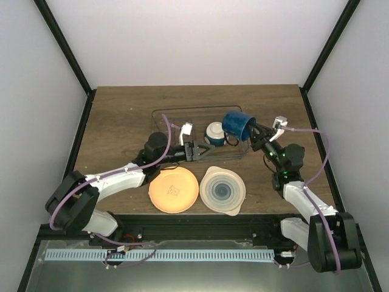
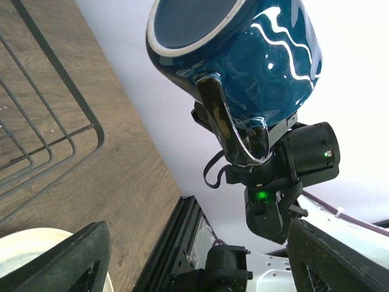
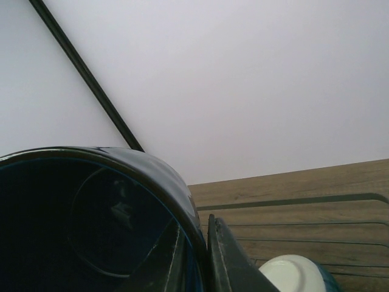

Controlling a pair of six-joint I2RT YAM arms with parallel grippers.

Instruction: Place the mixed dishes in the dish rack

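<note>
The dark blue mug with a white squiggle hangs tilted above the right end of the dish rack. My right gripper is shut on its wall, one finger inside and one outside. The left wrist view shows the mug from below. The small white bowl sits inside the rack. My left gripper is open and empty beside the bowl, at the rack's near side. The orange plate and the pale blue-ringed plate lie on the table in front of the rack. The striped plate is out of view.
The wooden table is walled in by white panels with black corner posts. A black rail runs along the near edge. The rack's wires show left of the mug in the left wrist view.
</note>
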